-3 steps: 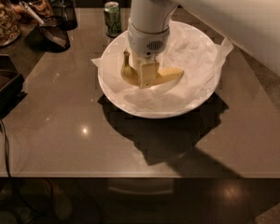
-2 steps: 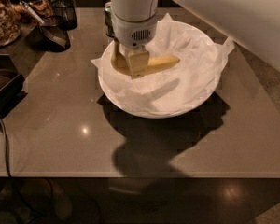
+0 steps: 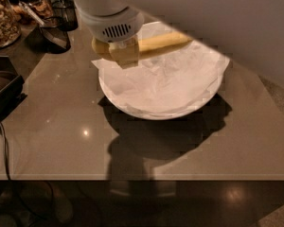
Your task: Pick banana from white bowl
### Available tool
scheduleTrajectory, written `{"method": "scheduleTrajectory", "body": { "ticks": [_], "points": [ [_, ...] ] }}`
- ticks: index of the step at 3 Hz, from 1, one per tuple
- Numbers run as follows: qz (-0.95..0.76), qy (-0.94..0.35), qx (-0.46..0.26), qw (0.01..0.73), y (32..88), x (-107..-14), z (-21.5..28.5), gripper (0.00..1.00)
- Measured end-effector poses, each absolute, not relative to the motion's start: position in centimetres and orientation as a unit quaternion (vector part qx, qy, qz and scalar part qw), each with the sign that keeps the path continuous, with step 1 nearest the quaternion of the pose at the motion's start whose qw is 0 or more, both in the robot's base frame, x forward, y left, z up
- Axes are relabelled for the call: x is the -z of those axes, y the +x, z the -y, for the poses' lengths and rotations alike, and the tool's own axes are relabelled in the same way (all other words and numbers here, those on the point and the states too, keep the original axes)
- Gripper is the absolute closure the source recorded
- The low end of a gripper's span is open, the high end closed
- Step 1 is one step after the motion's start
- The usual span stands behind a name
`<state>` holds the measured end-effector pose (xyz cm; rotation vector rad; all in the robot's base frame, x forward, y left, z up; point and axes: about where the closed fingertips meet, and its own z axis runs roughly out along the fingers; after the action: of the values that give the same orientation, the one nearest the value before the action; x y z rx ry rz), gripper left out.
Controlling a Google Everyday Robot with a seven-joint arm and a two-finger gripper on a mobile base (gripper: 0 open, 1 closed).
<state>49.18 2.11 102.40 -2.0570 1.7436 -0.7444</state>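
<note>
Saw gripper (image 3: 124,56) over back left edge of white bowl (image 3: 146,112); saw fingers (image 3: 120,51) squeezed tight on banana (image 3: 163,42) | gripped its left end; left long part sticking out right, above paper (image 3: 175,79)

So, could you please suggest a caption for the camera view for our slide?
The gripper holds the banana near one end, above the white bowl on the table.

**Warm light from above, deep shadow on a glossy table**

We see dim, warm light falling from above. The gripper (image 3: 123,56), clamped on the banana (image 3: 164,41) over the white bowl's (image 3: 154,114) far left rim, and the arm (image 3: 255,27) cast a broad dark shadow across the reflective table (image 3: 52,141). One small glare spot shines there, and the paper (image 3: 180,74) is brightest.
</note>
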Motion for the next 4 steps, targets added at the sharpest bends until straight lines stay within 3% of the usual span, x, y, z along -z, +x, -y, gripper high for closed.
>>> {"method": "scheduleTrajectory", "body": {
  "ticks": [2, 3, 4],
  "points": [
    [-0.634, -0.694, 0.28, 0.194, 47.4, -104.2, -0.8, 1.0],
    [-0.647, -0.69, 0.241, 0.218, 47.7, -103.8, 0.0, 1.0],
    [-0.675, -0.67, 0.181, 0.25, 49.7, -101.8, 5.9, 1.0]
  ]
}}
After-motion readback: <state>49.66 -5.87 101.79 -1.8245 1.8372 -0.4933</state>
